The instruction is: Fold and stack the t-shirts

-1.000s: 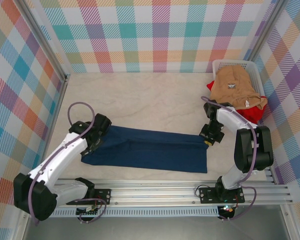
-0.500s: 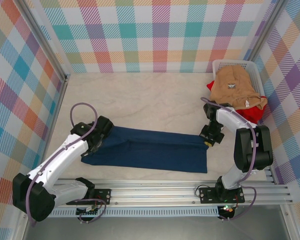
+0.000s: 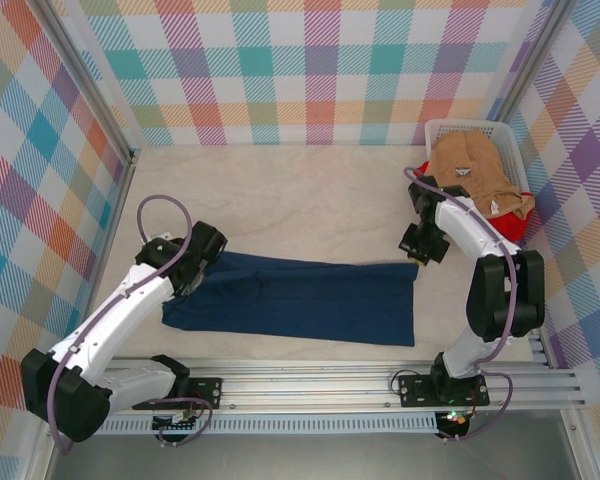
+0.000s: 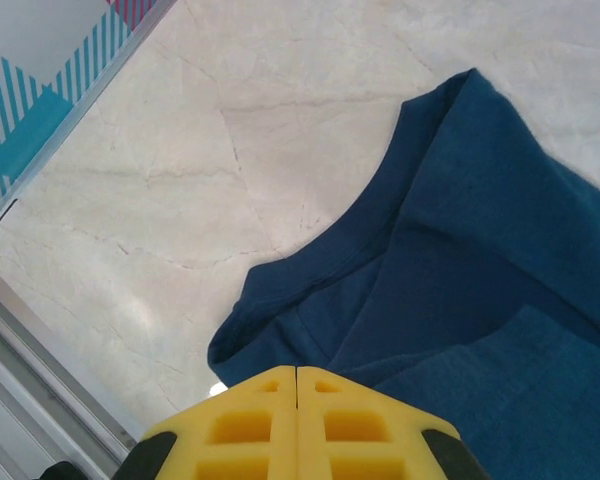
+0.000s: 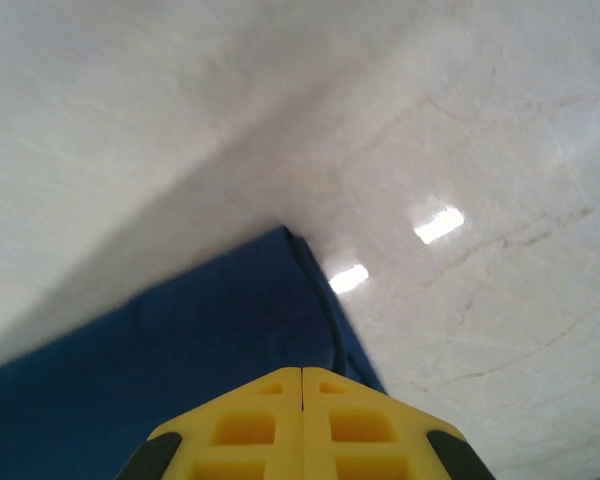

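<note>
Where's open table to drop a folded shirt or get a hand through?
Biggest free patch: bare marble table between the plaid back wall and the folded navy blue cloth t-shirt, left of the white plastic laundry basket. Thin strip between shirt and the near aluminium rail. Crowded: right side, with the basket, tan t-shirt, red t-shirt and right arm.

place: robot test cell, probably a lab | landmark: aluminium rail [image 3: 320,385] at near edge, left arm [image 3: 100,340] and right arm [image 3: 495,300] bolted to it | beyond rail: marble-look tabletop [image 3: 300,205] | around: plaid wall panels [image 3: 310,70] on aluminium posts [image 3: 83,80] | far right of rail: white laundry basket [image 3: 443,128]
</note>
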